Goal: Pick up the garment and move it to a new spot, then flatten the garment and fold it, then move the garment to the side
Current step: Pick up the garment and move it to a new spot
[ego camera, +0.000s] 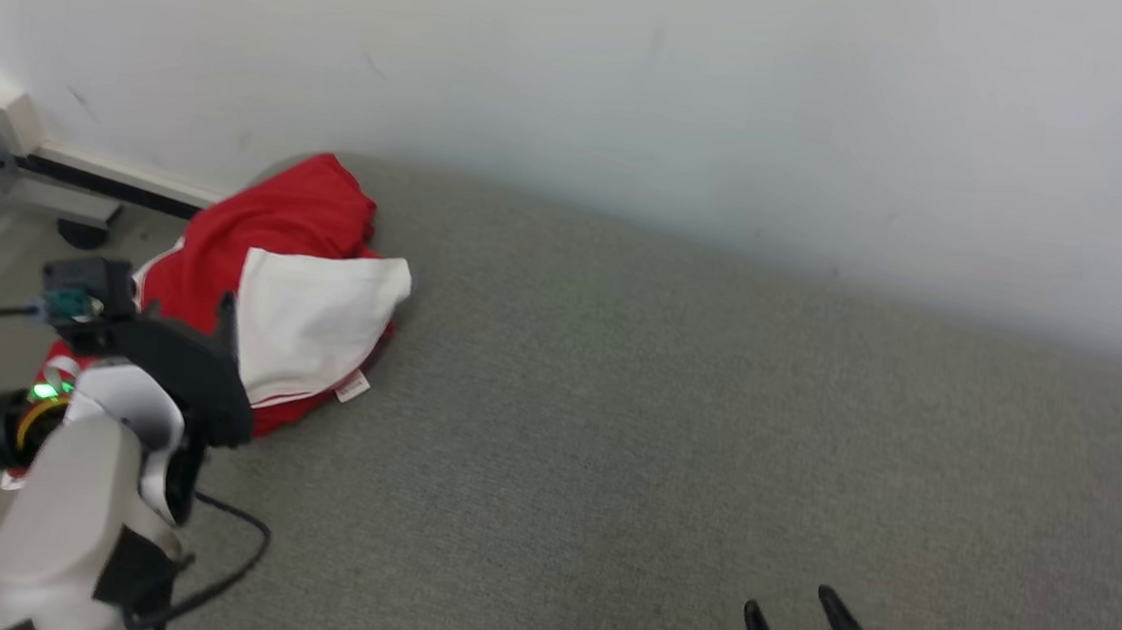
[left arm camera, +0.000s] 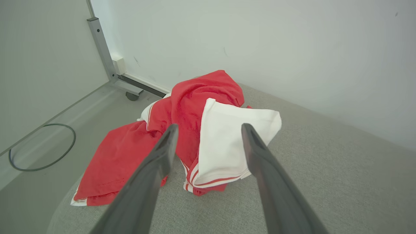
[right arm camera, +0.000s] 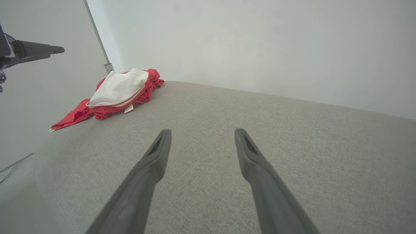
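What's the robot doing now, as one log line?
left gripper: open, by garment | right gripper: open, empty | garment: crumpled on surface | fold: not started

One red-and-white garment (ego camera: 278, 223), with one small label (ego camera: 352, 388) at its edge. One grey bench (ego camera: 673, 414) under it. Two claws, the left claw (left arm camera: 208, 130) and the right claw (right arm camera: 201, 133), each with two dark fingers (left arm camera: 156, 169), so four fingers in all. One metal post (left arm camera: 100, 45), one caster wheel (left arm camera: 131, 96), one cable loop (left arm camera: 53, 123) on the one floor (left arm camera: 97, 104). One white wall (ego camera: 641, 61).
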